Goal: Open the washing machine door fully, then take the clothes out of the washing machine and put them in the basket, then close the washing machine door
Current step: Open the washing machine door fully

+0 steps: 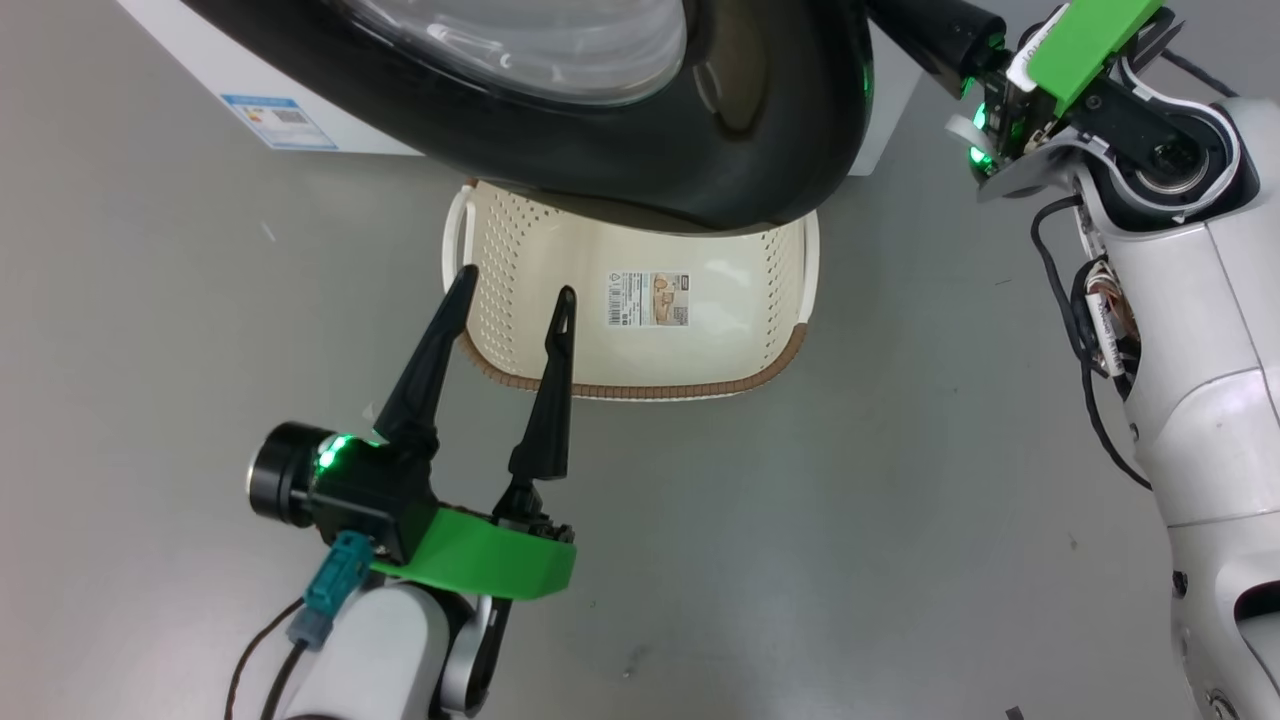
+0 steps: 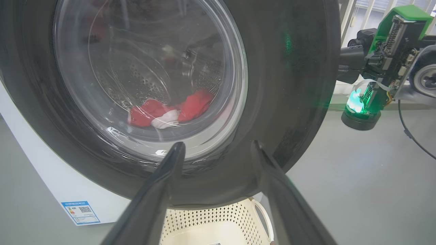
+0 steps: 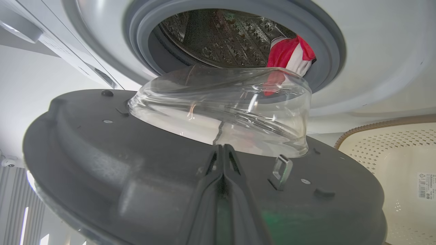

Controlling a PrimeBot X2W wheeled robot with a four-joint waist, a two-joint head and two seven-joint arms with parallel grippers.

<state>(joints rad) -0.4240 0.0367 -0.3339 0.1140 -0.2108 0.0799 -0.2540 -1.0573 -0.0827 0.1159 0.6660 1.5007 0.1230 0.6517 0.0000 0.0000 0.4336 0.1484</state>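
Grey floor (image 1: 800,560); basket (image 1: 640,392) just beyond L hand (image 1: 518,281).

A: Head view: high up, looking steeply down at the cream perforated plastic basket (image 1: 640,388) on the grey floor (image 1: 150,350). The round glossy black-rimmed glass door (image 1: 650,170) sits close beneath.
B: Left wrist?
A: Low and close, facing the door's outer side. The red-and-white fabric bundle (image 2: 190,105) shows through the glass.
B: Right wrist?
A: Very near the door's grey inner face, looking into the white boxy washing machine (image 3: 357,51). All three views share the door and the basket.
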